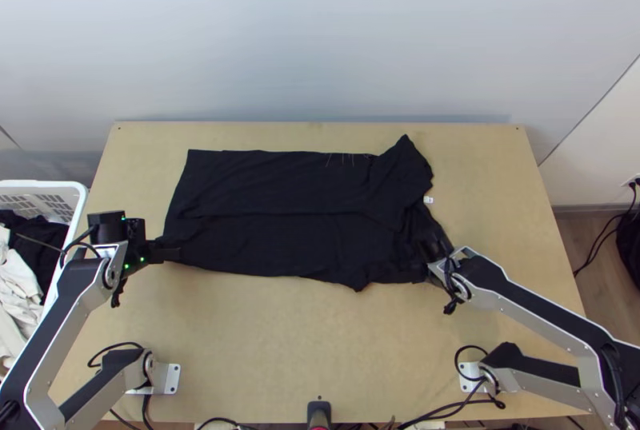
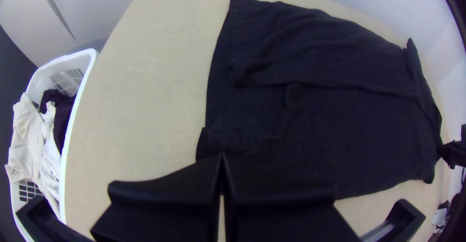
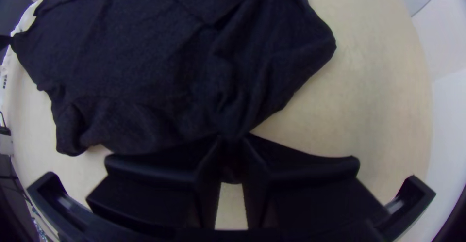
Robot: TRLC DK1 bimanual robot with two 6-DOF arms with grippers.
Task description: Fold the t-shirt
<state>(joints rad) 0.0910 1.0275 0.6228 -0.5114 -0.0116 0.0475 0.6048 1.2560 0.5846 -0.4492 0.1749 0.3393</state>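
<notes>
Grips t-shirt (image 1: 280, 238) in closed jaws of left gripper (image 2: 222, 155) and right gripper (image 3: 233, 138); may skew the fold by lifting unevenly.

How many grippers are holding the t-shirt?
2. The left gripper pinches the black t-shirt at its near-left corner in the top view; the right gripper is closed on bunched cloth at its near-right corner.

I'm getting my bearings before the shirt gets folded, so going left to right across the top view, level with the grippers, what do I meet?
White laundry basket, left gripper, black t-shirt, right gripper, then bare tabletop.
</notes>
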